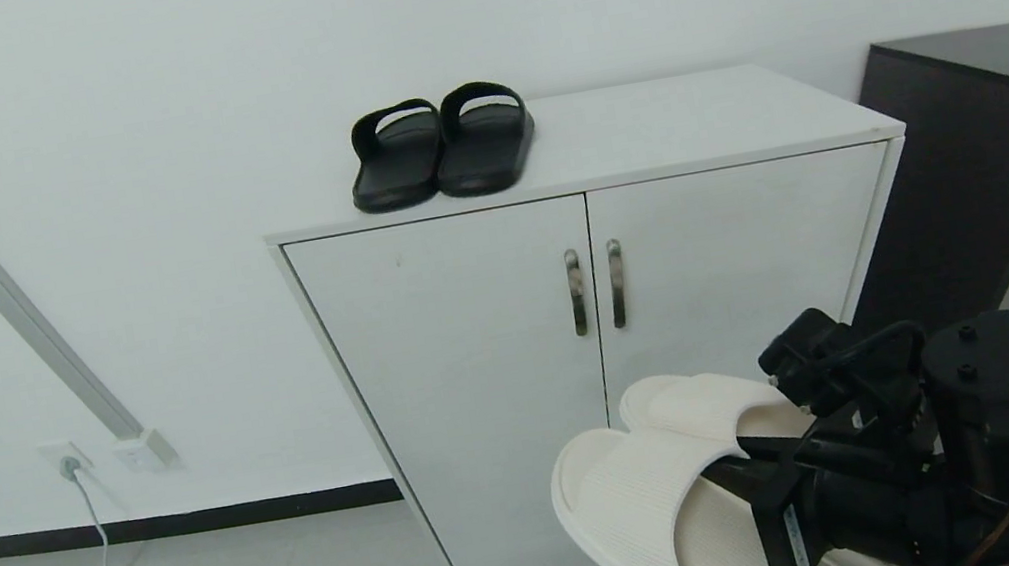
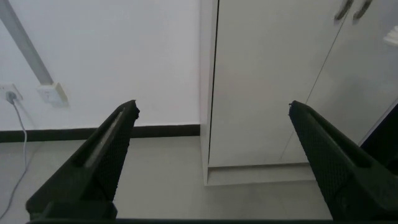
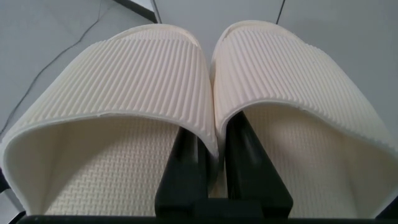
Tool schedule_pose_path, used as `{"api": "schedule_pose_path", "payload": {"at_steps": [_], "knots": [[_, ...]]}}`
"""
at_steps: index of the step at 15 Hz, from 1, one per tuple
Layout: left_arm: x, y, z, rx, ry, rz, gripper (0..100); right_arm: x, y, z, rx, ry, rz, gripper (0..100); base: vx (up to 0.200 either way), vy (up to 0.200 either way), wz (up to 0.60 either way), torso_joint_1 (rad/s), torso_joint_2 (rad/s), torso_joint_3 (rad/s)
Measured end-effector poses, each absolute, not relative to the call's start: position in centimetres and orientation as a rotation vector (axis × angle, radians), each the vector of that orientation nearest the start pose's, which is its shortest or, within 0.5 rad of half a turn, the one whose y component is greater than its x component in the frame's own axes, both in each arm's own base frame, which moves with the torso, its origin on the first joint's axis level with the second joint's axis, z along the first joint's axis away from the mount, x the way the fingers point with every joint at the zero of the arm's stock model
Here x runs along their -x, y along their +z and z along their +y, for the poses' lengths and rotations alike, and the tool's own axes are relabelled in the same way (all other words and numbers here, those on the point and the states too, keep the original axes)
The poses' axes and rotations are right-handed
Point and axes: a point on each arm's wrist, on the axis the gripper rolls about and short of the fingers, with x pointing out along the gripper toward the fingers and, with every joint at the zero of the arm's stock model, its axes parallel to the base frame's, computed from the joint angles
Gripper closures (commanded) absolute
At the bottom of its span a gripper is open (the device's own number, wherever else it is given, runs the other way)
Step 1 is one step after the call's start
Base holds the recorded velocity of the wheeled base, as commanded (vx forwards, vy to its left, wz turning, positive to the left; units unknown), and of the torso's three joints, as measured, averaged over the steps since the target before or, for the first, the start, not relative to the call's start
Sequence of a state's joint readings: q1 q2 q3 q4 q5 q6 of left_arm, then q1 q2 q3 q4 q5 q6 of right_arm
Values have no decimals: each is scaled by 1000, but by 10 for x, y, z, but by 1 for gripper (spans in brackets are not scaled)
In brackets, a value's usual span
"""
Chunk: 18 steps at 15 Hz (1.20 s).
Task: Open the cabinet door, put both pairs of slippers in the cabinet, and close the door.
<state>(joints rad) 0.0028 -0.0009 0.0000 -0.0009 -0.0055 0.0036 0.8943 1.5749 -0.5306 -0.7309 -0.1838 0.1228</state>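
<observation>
Slippers in two pairs show in the head view. The black slippers [image 1: 440,146] lie side by side and touching on the white cabinet [image 1: 472,399], on the left part of its top by the front edge. Their long axes run front to back, with the straps toward the wall and the heels at the front edge. Both doors are shut, and the two metal handles [image 1: 595,288] stand upright either side of the middle seam. The right arm comes in low from the right, its wrist roughly level. The right gripper [image 1: 731,468] holds the white slippers [image 1: 644,494] in the air before the lower part of the right door. Their toes point up and left toward the cabinet and their heels lie back toward the wrist. A small label [image 1: 789,522] on the gripper housing carries print too small to read. A dark cabinet [image 1: 974,178] stands just beside the white one on its right.

From the left wrist, the left gripper [image 2: 212,107] hangs low with its two fingers [image 2: 102,155] spread wide and nothing between them. It faces the white cabinet's [image 2: 267,93] left front corner above the grey floor [image 2: 161,168].

From the right wrist, the white slippers [image 3: 143,74] lie side by side with ribbed straps. One finger [image 3: 186,168] of the right gripper [image 3: 217,177] sits inside each slipper, clamping the two inner walls together.
</observation>
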Motion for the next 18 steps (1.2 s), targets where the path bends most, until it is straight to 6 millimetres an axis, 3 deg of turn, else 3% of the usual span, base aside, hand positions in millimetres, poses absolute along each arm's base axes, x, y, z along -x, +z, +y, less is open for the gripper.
{"api": "schedule_pose_path", "payload": {"at_steps": [8, 11, 14, 18], "knots": [[24, 83, 0, -4, 2, -21, 0, -160, 156, 193, 45, 685, 292, 100, 0, 0, 0, -94, 460, 356], [24, 115, -1, 20, -17, -38, 0, -160, 155, 192, 46, 683, 293, 100, 0, 0, 0, -25, 393, 377], [10, 144, -3, 12, -130, -10, 0, -159, 152, 190, 51, 679, 303, 100, 0, 0, 0, -2, 113, 105], [-31, 197, -6, 6, -275, 14, 0, -160, 150, 189, 53, 677, 308, 100, 0, 0, 0, 0, 0, 0]]}}
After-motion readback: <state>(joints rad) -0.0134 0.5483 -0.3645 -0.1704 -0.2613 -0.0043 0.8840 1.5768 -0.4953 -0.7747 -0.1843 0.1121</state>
